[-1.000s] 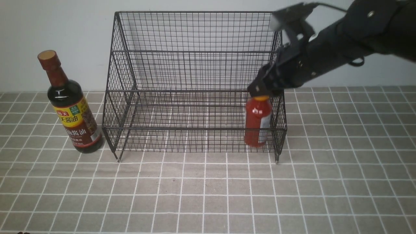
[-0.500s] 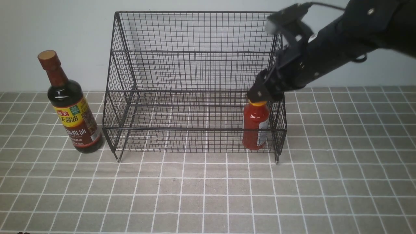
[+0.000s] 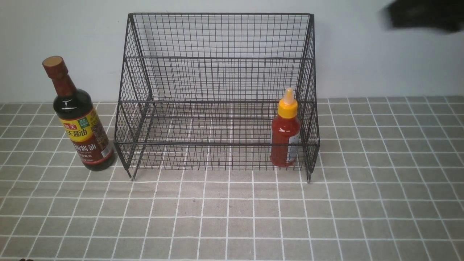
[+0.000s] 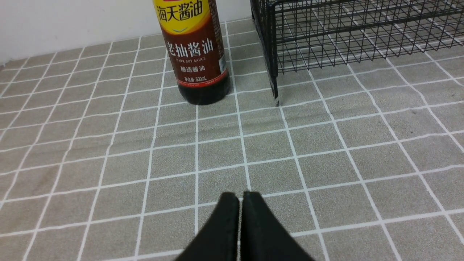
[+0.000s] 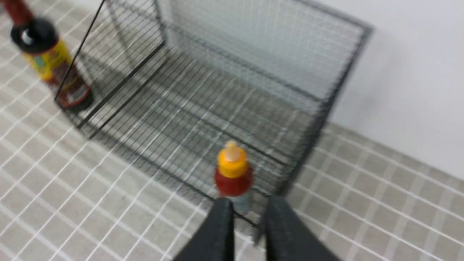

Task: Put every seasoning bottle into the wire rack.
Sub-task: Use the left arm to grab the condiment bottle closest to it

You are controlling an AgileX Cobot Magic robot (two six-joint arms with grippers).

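So the soy bottle was the one left, upright on the bench beside the rack, out ahead of the left fingers, which were shut and looked like the nearer pair. Its long axis ran straight up, so I'd say they needed to open and come at it side-on. Right fingers held nothing, slightly parted, up high and off to the right of the rack.
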